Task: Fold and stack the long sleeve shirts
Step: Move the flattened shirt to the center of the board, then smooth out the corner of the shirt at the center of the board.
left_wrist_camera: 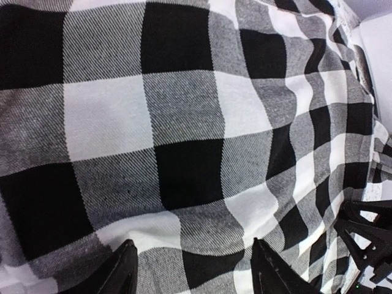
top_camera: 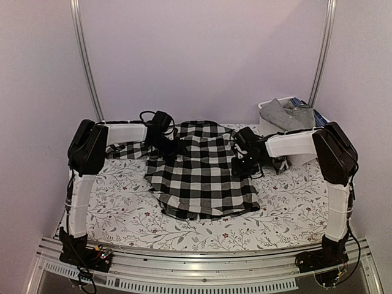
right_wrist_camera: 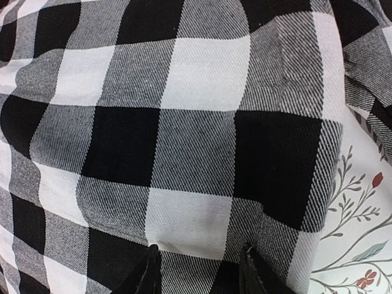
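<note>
A black-and-white checked long sleeve shirt (top_camera: 202, 174) lies spread on the floral tablecloth, one sleeve trailing to the left (top_camera: 125, 149). My left gripper (top_camera: 166, 142) is at the shirt's upper left edge. In the left wrist view its fingers (left_wrist_camera: 122, 272) stand wide apart over the checked cloth (left_wrist_camera: 184, 122), so the gripper (left_wrist_camera: 193, 272) is open. My right gripper (top_camera: 244, 158) is at the shirt's right edge. In the right wrist view it (right_wrist_camera: 199, 272) is open, with its fingertips (right_wrist_camera: 147, 269) down on the cloth (right_wrist_camera: 196, 122). A grey shirt (top_camera: 280, 113) and a dark blue patterned one (top_camera: 301, 103) lie in a bin.
A white bin (top_camera: 269, 125) stands at the back right corner. The floral tablecloth (top_camera: 288, 202) shows to the right and front of the shirt. Metal frame posts (top_camera: 86, 61) rise at the back. The table's front rail (top_camera: 202, 263) runs along the near edge.
</note>
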`<action>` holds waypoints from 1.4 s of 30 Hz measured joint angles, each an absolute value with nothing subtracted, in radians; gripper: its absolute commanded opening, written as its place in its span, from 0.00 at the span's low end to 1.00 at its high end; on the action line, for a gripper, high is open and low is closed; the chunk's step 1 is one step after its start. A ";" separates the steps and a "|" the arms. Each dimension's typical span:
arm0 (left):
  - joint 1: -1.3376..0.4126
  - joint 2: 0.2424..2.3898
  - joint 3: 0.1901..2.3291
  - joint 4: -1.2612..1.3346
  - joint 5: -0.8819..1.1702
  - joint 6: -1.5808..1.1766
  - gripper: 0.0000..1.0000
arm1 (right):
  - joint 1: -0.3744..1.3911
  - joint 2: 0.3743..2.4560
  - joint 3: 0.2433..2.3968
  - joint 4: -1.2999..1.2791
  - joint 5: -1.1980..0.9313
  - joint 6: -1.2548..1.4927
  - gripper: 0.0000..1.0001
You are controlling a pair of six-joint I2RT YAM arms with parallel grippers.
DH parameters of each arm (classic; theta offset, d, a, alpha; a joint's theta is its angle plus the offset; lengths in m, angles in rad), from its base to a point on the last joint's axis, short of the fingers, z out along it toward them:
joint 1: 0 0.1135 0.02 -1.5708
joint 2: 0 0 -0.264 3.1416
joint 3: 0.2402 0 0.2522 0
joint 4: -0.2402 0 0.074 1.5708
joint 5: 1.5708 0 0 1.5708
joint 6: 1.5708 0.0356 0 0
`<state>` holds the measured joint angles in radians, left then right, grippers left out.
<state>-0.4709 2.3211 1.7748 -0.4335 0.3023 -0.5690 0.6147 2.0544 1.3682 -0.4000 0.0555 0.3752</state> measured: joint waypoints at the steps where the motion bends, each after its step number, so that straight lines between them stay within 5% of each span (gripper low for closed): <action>1: -0.471 2.301 1.759 -0.436 0.301 -0.567 0.64 | 0.619 2.054 1.375 -0.410 0.066 0.369 0.45; 4: -0.470 2.170 1.635 -0.435 0.296 -0.566 0.64 | 0.650 2.047 1.401 -0.446 0.094 0.343 0.49; 12: -0.469 1.626 1.166 -0.393 0.226 -0.604 0.38 | 0.775 1.946 1.429 -0.462 0.117 0.290 0.50; 16: -0.469 1.491 0.957 -0.372 0.200 -0.644 0.35 | 0.796 1.921 1.425 -0.461 0.104 0.279 0.50; 21: -0.469 1.471 0.789 -0.370 0.185 -0.680 0.35 | 0.790 1.908 1.392 -0.465 0.095 0.271 0.50; 42: -0.456 1.606 0.758 -0.213 0.176 -0.762 0.23 | 0.789 1.873 1.314 -0.472 0.107 0.302 0.50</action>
